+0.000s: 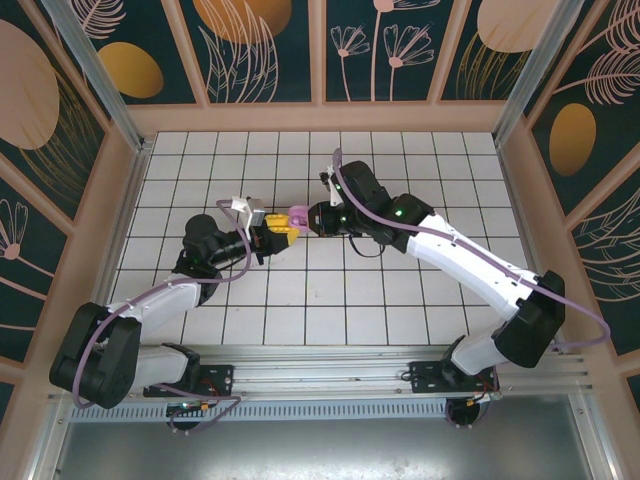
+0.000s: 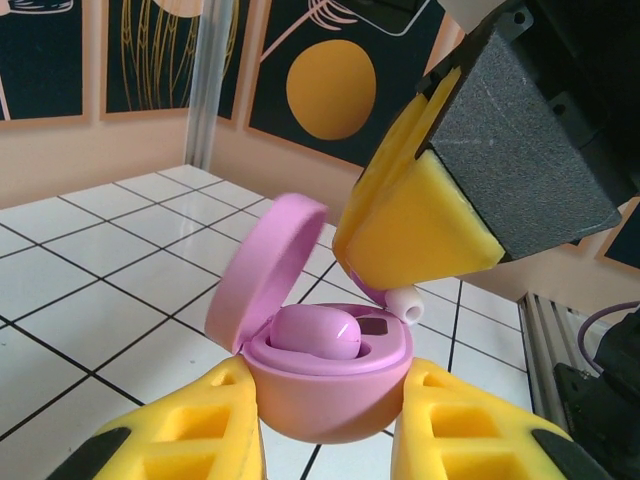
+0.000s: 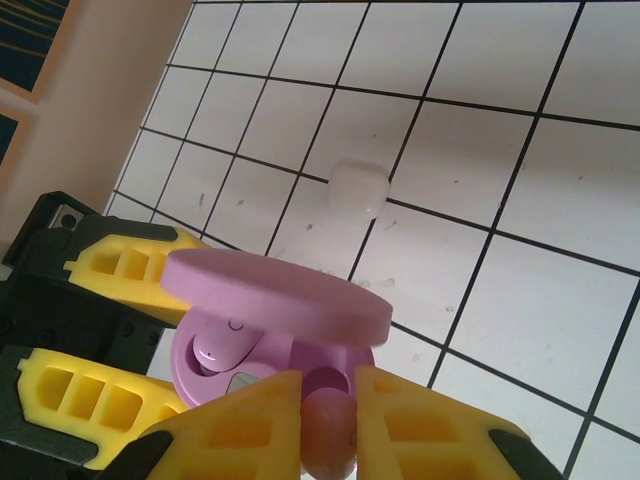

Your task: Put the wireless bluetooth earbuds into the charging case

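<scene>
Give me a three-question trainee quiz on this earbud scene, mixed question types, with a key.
1. True or false: the lid of the case stands open.
2. Fill in: the right pincer grips one ___.
3. What holds the case? A. left pincer B. right pincer C. nothing

Key: 1 true; 2 earbud; 3 A.

Round pink plastic charging case (image 2: 325, 392): gripped at both sides by left claw (image 2: 325, 425), lid (image 2: 268, 268) hinged open, standing near upright. Glossy pink earbud (image 2: 315, 332) seated in one well, lying flat. Second pink earbud (image 3: 328, 445), white silicone tip (image 2: 405, 300), pinched in right claw (image 3: 330, 420), at case rim beside other well, not seated.
</scene>
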{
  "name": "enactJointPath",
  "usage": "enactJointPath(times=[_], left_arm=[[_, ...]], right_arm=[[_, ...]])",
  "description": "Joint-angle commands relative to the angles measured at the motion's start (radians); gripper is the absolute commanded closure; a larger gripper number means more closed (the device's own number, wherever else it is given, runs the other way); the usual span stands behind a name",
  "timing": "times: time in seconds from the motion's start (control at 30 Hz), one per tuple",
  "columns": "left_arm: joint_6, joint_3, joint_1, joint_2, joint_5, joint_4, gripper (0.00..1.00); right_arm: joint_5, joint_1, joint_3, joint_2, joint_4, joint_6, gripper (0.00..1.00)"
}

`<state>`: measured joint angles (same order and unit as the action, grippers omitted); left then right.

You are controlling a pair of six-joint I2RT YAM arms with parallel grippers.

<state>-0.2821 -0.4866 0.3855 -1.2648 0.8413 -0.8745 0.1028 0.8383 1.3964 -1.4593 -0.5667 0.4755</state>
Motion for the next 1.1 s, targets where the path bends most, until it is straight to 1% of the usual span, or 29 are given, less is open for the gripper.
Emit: enactJointPath(times=[0.0, 0.17, 0.37, 0.6, 0.67, 0.8, 1.07], left_arm=[[0.023, -0.032, 0.010, 0.022, 0.058, -0.032, 1.00], [0.029, -0.029, 0.013, 0.032, 0.074, -0.055, 1.00], [0.049, -0.020, 0.013, 0.046, 0.081, -0.058, 1.00], [0.057, -0.026, 0.013, 0.033, 0.074, -0.067, 1.00], [0.060, -0.030, 0.013, 0.027, 0.074, -0.063, 1.00], [0.061, -0.036, 0.013, 0.019, 0.072, -0.063, 1.00], [0.063, -0.039, 0.013, 0.014, 0.071, -0.060, 1.00]], right_arm=[[-0.042, -0.007, 0.041, -0.024, -0.035, -0.040, 0.84], [-0.072, 0.000, 0.077, -0.038, -0.064, -0.069, 0.84], [-0.106, 0.031, 0.108, -0.056, -0.094, -0.111, 0.84], [-0.098, 0.057, 0.111, -0.079, -0.136, -0.155, 0.84], [-0.094, 0.065, 0.121, -0.090, -0.157, -0.171, 0.82], [-0.088, 0.072, 0.145, -0.112, -0.197, -0.178, 0.73], [-0.086, 0.073, 0.168, -0.106, -0.191, -0.157, 0.70]])
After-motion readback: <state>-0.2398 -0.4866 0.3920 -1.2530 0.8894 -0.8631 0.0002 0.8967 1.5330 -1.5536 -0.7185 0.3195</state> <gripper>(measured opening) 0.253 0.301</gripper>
